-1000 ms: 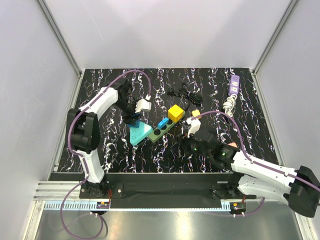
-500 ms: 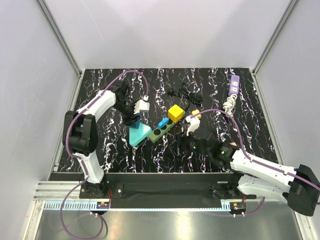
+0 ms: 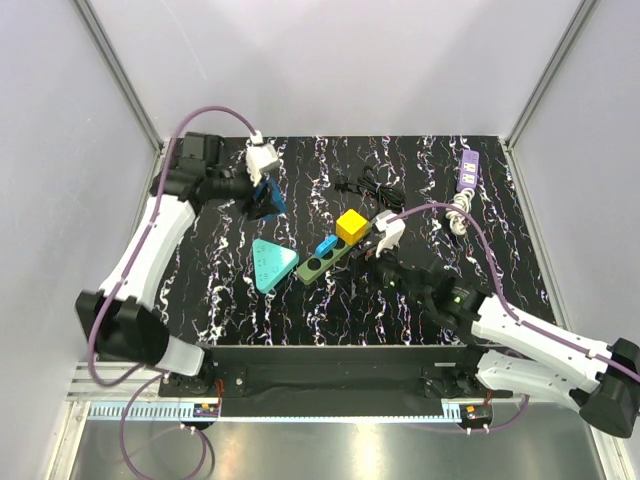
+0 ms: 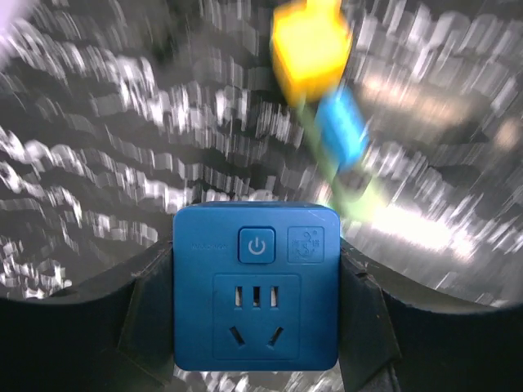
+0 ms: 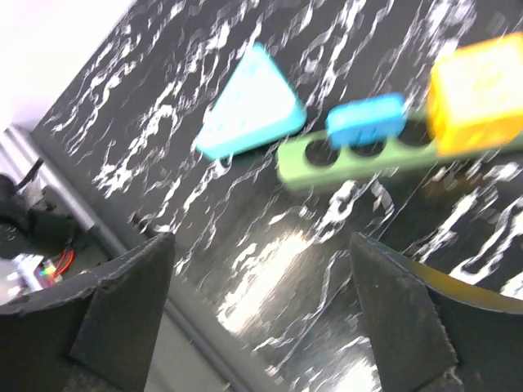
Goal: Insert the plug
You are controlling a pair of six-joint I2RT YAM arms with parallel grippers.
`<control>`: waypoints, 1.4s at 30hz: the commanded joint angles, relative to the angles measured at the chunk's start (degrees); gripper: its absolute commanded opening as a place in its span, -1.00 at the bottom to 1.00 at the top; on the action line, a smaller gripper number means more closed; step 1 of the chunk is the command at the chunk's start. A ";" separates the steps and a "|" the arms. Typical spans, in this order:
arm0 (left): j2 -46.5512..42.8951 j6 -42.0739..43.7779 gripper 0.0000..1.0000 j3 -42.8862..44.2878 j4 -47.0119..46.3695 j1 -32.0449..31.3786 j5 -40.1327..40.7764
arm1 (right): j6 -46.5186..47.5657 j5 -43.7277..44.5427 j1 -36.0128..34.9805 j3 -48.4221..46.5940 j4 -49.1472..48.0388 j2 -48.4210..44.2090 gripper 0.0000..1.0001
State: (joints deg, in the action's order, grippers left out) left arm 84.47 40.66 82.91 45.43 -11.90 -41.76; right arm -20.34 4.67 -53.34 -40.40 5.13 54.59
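Your right gripper (image 5: 261, 238) shows both dark fingers (image 5: 122, 310) set wide apart, nothing between them. Beyond them, on the black marbled table (image 5: 163, 155), a teal triangular block (image 5: 253, 102) lies just beside the end of a green strip (image 5: 327, 167) with round holes. A blue block (image 5: 366, 118) and a yellow cube (image 5: 478, 94) sit on that strip. Motion blur softens the detail.

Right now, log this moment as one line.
left end effector: shut on blue socket adapter | right end effector: open, empty | green strip: yellow block and blue block on it
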 commanded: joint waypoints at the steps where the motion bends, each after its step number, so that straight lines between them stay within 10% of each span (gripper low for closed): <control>1: -5.62 -19.53 -1.00 1.91 -9.82 -2.07 -9.48 | 10.11 5.07 -0.27 -1.79 -4.51 -2.11 0.92; 8: -11.26 -72.58 -1.00 -2.15 -35.11 -4.27 -13.93 | 38.57 4.69 -0.27 -1.88 -22.92 -3.25 0.99; 12: -12.48 -86.50 -1.00 -6.26 -47.78 -7.60 -17.13 | 48.45 0.43 -0.45 1.38 -34.80 -3.70 0.99; 22: -17.49 -101.74 -1.00 -18.13 -66.94 -10.86 -14.76 | 55.58 -8.44 -1.24 -6.26 -36.94 0.87 0.99; 32: -18.20 -102.98 -1.00 -19.37 -66.88 -12.97 -13.44 | 57.51 -11.53 -2.64 -7.67 -40.45 4.12 0.99; 40: -18.46 -100.35 -0.75 -22.26 -64.07 -15.34 -12.82 | 57.69 -12.49 -2.82 -6.36 -42.30 3.95 0.70; 42: -18.99 -99.38 -0.60 -22.53 -63.10 -15.61 -12.56 | 58.04 -12.31 -2.82 -6.27 -42.22 3.77 0.21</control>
State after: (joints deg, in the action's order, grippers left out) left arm 67.85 -60.25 60.93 -16.67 -27.00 -53.91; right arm 36.53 -7.90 -55.75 -45.89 -31.79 58.89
